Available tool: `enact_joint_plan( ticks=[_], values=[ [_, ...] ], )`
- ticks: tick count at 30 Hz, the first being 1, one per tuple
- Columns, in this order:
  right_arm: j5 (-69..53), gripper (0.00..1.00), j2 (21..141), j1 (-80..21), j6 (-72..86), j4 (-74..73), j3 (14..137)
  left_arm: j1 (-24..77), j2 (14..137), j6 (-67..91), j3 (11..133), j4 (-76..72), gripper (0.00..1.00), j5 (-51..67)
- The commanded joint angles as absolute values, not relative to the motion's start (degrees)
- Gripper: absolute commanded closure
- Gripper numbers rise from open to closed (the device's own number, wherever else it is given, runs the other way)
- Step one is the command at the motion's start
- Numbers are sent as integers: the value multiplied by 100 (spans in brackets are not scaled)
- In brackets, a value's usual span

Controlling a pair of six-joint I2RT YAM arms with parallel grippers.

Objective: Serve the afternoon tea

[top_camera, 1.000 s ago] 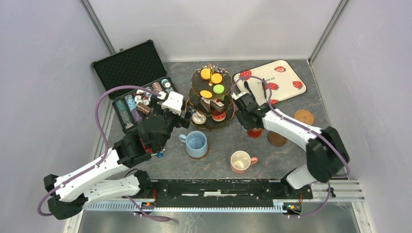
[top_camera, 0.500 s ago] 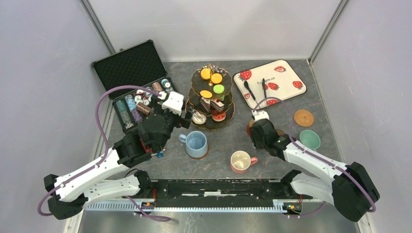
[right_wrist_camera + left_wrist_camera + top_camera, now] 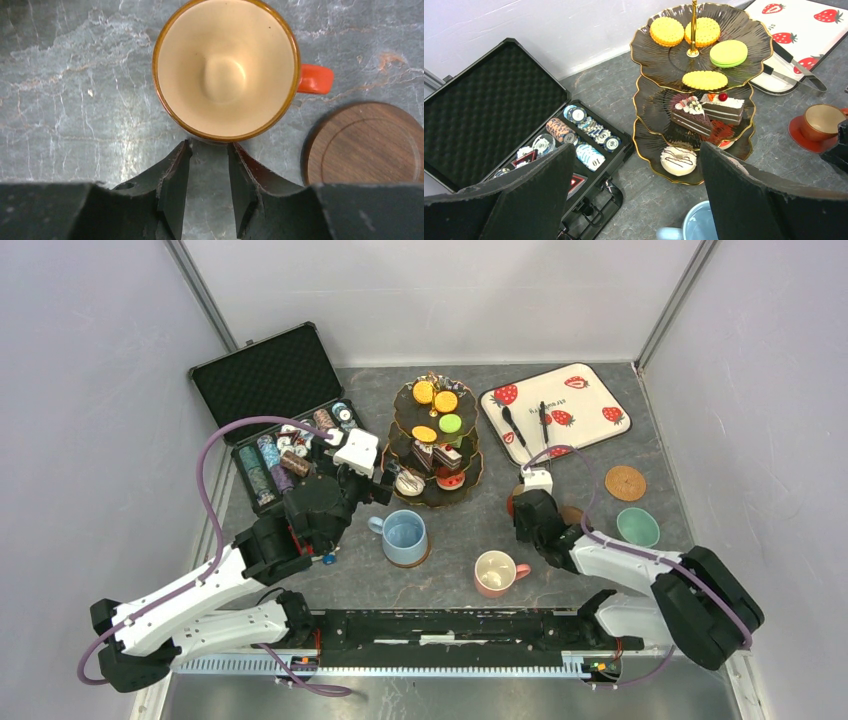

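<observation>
Glossy round mug (image 3: 226, 70); grooved wooden coaster (image 3: 367, 145); veined stone table (image 3: 75, 75).

Left end effector (image 3: 634, 200) has its fingers spread wide, arm stretched forward; right end effector (image 3: 209, 170) points down, fingers barely apart.

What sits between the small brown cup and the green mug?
A wooden coaster, flat beside the handle of the small brown cup in the right wrist view; the green mug shows only from above.
</observation>
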State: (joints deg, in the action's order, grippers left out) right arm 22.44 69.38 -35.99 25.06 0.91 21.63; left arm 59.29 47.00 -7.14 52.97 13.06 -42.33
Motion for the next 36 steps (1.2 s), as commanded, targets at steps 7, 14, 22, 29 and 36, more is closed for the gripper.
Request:
enact_joint_plan(
  ticks=[7,14,22,29,36],
  values=[
    [3076,60,7619,-3586,2248,967,2325,5943,4728,-759,5256,976,0,-4304],
    [2834,60,7462,-3549,2170,527,2566,5944,4746,-783,5257,984,0,-4306],
    [1942,49,6279,-3556,2179,-720,2423,5943,4727,-760,5265,984,0,-4256],
    [2790,34,5482,-3517,2286,-1581,2539,5949,4727,-706,5295,1027,0,-4194],
    [2420,23,5765,-2684,2337,-1146,2264,5948,4635,-704,5304,1046,0,-4218]
  ],
)
